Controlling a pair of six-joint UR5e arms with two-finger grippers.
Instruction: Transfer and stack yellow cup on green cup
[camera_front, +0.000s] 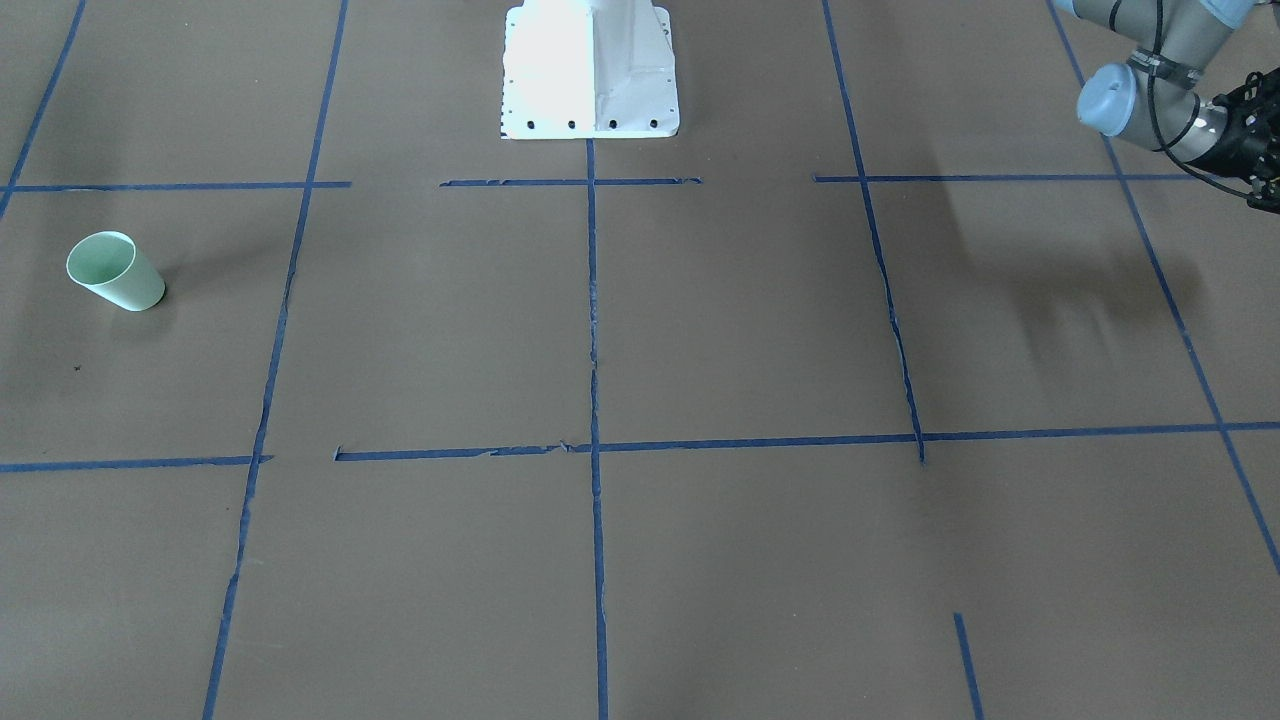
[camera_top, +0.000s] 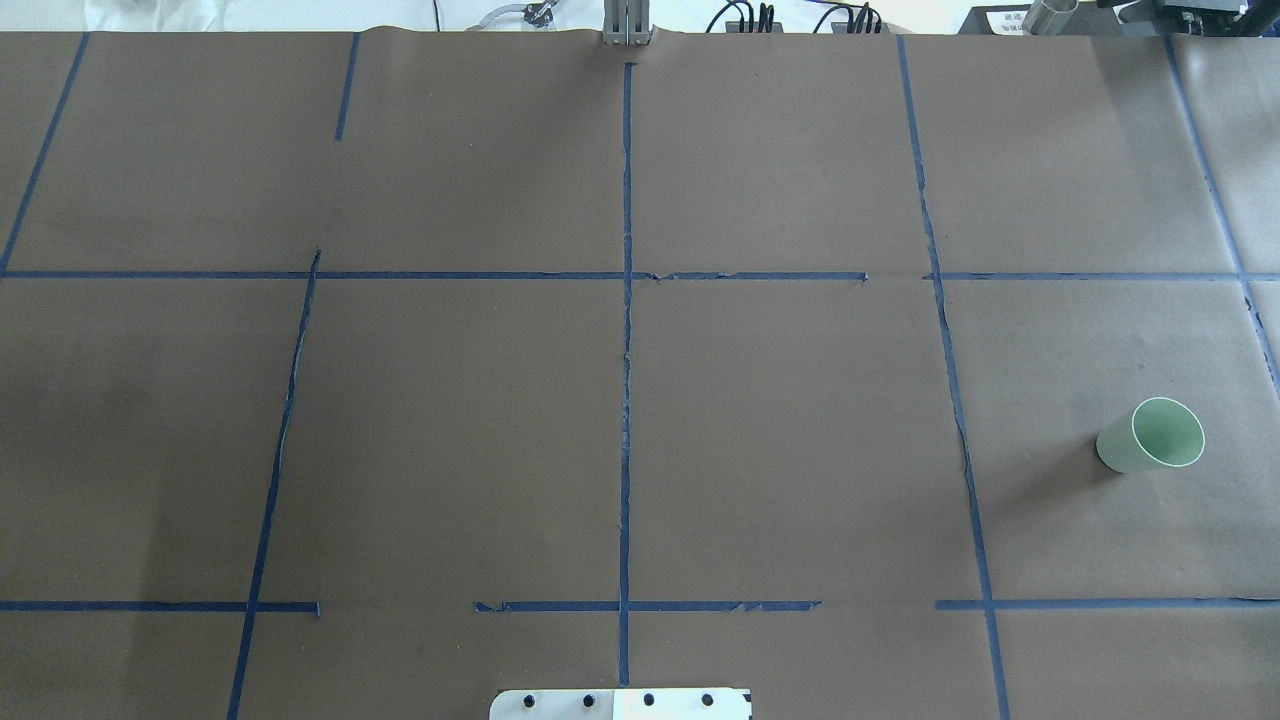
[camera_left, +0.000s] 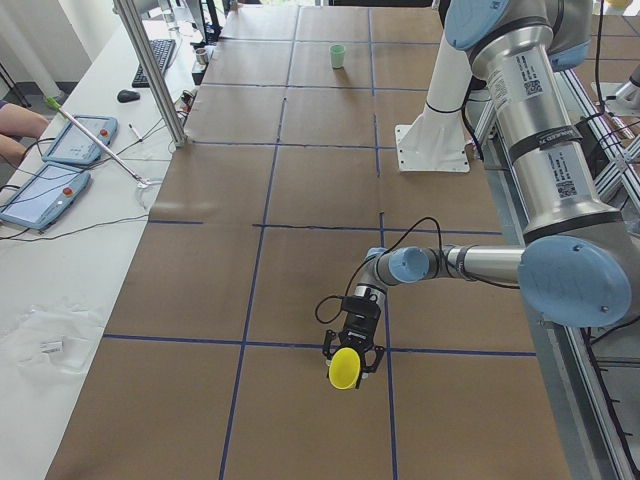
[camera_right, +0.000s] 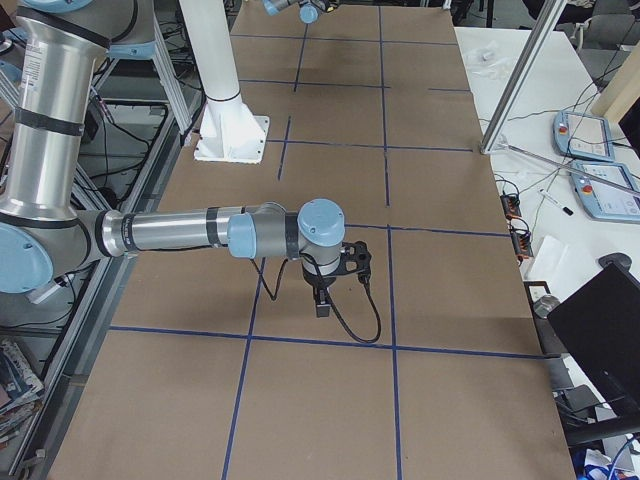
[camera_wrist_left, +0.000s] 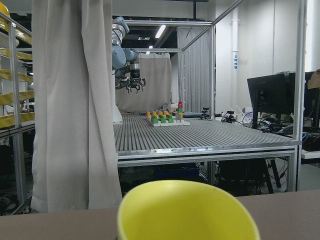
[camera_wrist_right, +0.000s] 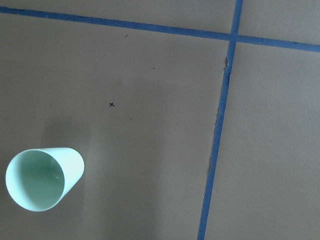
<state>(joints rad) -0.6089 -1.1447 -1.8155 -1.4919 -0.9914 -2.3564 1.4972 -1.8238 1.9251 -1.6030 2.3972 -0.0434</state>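
The table (camera_top: 450, 420) is covered in brown paper marked into squares by blue tape (camera_top: 626, 400). The white base (camera_front: 590, 70) of the robot stands at the middle of its near edge. On a white bench along the far side lie two pendants (camera_left: 45, 195), a keyboard (camera_left: 160, 60) and a mouse (camera_left: 127, 96), and a metal post (camera_left: 150, 70) rises at the table's edge.

The green cup (camera_top: 1150, 437) stands upright with its mouth up, alone on the robot's right part of the table, inside one taped square. The yellow cup (camera_left: 345, 368) is well apart from it, at the left end. Between the two lie bare paper and tape lines, with the base off to the side of that stretch.

The left gripper (camera_left: 352, 352) reaches out level toward the table's left end, and the yellow cup sits at its tip. In the left wrist view the cup's rim fills the bottom of the picture, with a strip of table edge beside it, but no fingers show. The jaws are closed on the cup.

The right gripper (camera_right: 322, 302) points down over the table on a level forearm. Its camera looks straight down on the green cup, which sits low and to the left in that view, well away from a tape crossing. No fingers show there either, but its jaws stand wide open. It touches nothing that I can see.
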